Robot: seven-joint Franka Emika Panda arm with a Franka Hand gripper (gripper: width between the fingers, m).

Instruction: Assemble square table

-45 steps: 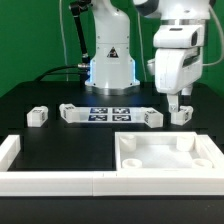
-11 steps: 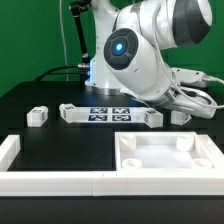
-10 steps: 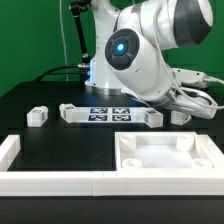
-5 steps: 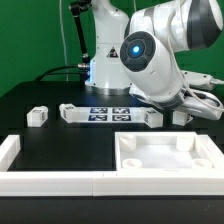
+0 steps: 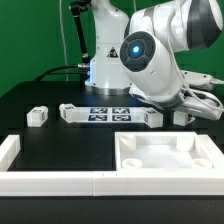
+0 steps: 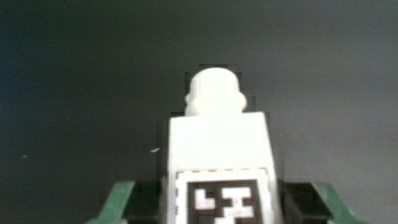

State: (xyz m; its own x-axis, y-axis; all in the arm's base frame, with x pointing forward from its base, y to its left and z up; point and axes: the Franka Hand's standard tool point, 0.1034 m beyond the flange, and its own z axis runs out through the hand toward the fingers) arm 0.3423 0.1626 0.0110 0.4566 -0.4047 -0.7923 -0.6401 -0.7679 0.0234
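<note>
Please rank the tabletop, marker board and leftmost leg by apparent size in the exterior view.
1. Tabletop, though nearest the camera.
2. Marker board.
3. Leftmost leg.

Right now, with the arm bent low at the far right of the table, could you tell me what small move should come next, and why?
Probably a short lift straight up: in the wrist view a white leg fills the frame between the fingers of the gripper, seemingly gripped, and the tabletop lies rim up, awaiting legs.

Exterior frontal, wrist close above leg (image 6: pixel 221 150)
</note>
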